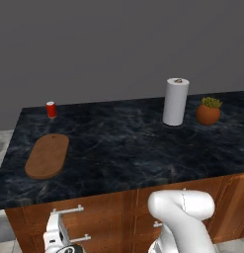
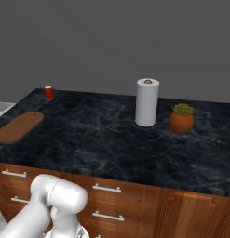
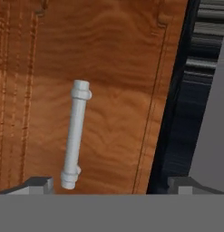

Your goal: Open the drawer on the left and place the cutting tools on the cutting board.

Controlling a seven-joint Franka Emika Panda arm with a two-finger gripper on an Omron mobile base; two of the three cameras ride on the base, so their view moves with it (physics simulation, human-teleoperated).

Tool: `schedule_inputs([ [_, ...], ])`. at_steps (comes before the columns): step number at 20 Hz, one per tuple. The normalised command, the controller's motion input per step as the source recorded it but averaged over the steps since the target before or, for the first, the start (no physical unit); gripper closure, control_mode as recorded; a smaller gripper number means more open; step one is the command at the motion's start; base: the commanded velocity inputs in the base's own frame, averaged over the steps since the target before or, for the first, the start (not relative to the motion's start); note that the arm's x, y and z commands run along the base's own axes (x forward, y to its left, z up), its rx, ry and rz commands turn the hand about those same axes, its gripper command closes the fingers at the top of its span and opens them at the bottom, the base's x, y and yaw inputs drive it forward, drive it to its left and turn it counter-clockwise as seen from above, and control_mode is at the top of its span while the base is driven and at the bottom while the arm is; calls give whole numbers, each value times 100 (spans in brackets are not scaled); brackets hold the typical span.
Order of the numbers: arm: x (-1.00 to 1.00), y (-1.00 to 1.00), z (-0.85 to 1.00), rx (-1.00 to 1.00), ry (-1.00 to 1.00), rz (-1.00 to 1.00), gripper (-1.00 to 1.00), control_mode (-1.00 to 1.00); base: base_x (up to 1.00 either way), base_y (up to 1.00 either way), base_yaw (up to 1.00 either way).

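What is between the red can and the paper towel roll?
Nothing: bare black counter runs between the red can and the paper towel roll, seen in both base views.

Glossy white robot arm
Fat rounded links, smooth shell, dark joint ring low down on the left.

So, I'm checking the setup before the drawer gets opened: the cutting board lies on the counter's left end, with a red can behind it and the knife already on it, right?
Not quite. The cutting board does lie at the left end of the counter, with the red can behind it, but it is bare: no knife lies on it, as the left base view shows.
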Motion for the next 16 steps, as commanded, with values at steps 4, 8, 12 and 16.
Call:
schedule_inputs([
  [4, 24, -3, 0, 0, 1, 0, -100, -100, 0, 0, 0],
  [8, 34, -13, -7, 0, 4, 0, -100, -100, 0, 0, 0],
  [12, 24, -9, -20, 0, 7, 0, -100, -100, 0, 0, 0],
  [16, 32, -2, -29, 0, 10, 1, -100, -100, 0, 0, 0],
])
